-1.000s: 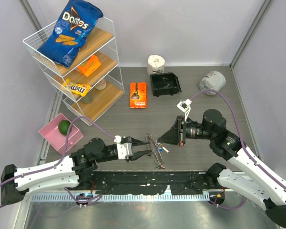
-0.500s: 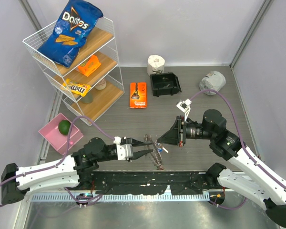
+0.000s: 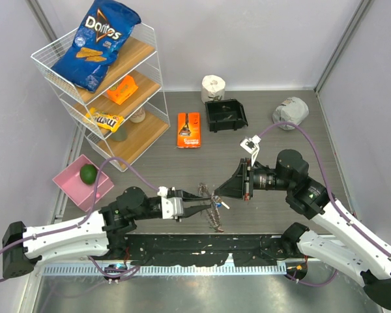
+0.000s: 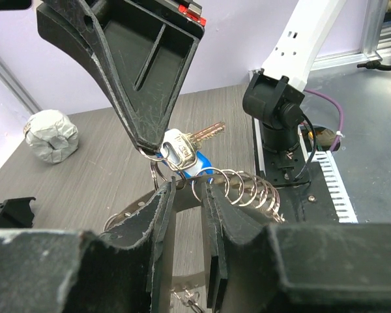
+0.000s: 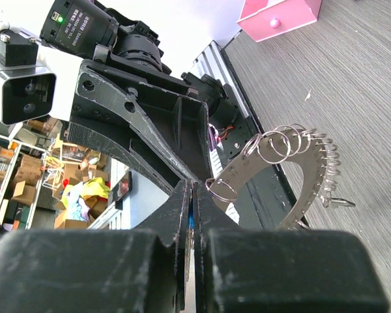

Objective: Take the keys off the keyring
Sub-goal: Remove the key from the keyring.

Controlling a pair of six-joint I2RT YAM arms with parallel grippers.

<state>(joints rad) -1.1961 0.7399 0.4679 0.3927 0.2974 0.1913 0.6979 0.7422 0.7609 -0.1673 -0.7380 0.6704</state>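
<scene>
Table [image 3: 293,140] — the work hangs above its near middle, between two arms. Right gripper [image 3: 216,193]: clamped shut on the keys [image 4: 182,155], at a blue head. Left gripper [image 3: 205,207]: jaws narrow about the keyring [image 5: 274,163], a gap showing; whether they pinch it cannot be told. Keyring — probably a stiff, light, slick metal band strung with small split loops, best held flat across its bare band, away from the loops. Keys: likely rigid, small, apt to swivel. Against a second earlier, the left jaws have drawn in and edged right; the right gripper is unchanged.
</scene>
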